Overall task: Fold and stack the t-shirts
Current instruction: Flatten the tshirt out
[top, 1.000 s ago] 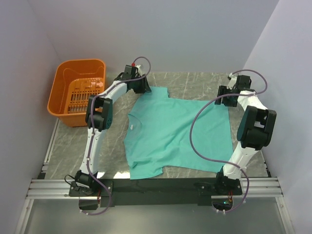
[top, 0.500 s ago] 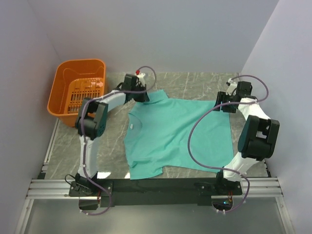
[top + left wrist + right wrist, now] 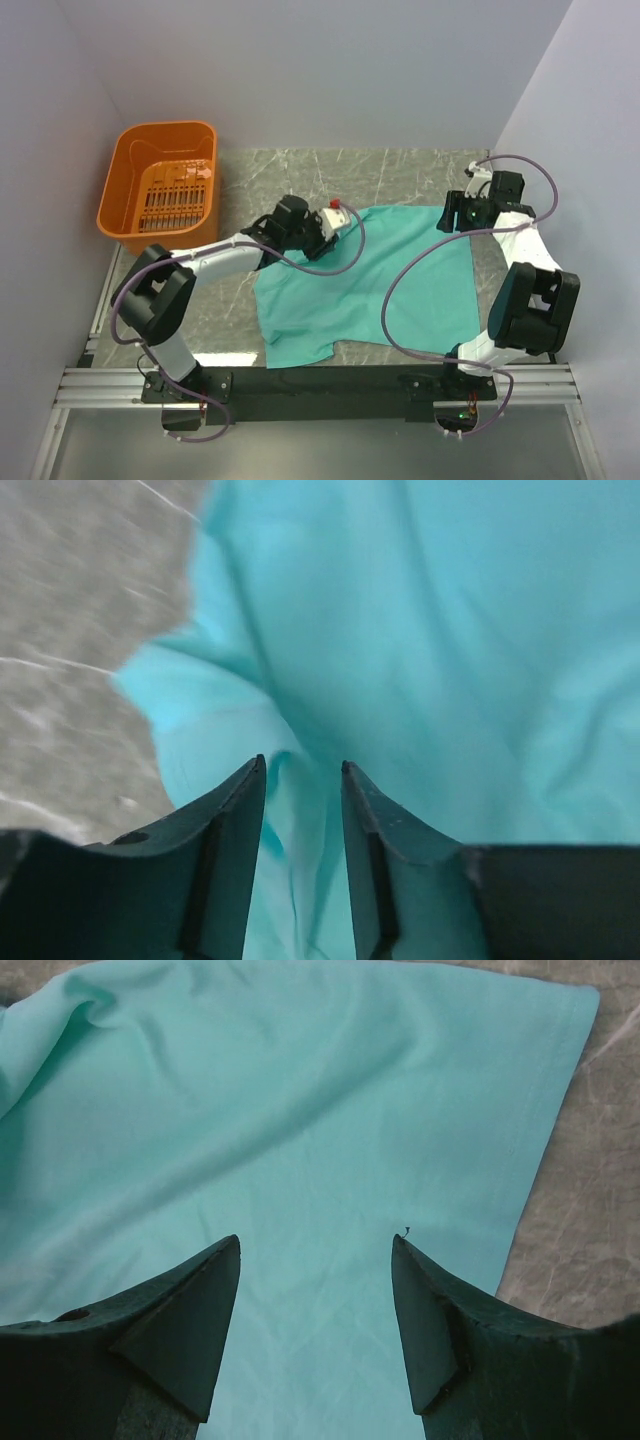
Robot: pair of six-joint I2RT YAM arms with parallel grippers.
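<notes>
Shirt (image 3: 390, 285): one teal tee, lying on the table (image 3: 400, 170) between the two arms, spread out and mostly flat. Hem side to the right, neck side to the left, under the left arm.

Near-left sleeve (image 3: 295, 350) sticks out toward the near edge, not folded. The far-left part looks bunched or turned in over the body beneath the left gripper; the top view does not show a clean crease there.

Left gripper (image 3: 303, 765): low over the far-left part of the shirt, jaws parted by a narrow gap. A ridge of cloth runs into the gap, but no clamped pinch is visible, so I judge that nothing is held.

Right gripper (image 3: 315, 1238): over the far-right corner by the hem, jaws wide apart, cloth below them, holding nothing.

Basket (image 3: 168, 128): far left, well apart from the shirt.

Progress (judgement): early
- done: shirt laid out; perhaps a first turn-in of the far-left side
- left: near-left sleeve, the body folds, squaring the packet
- stacking not begun; no other shirt in view
</notes>
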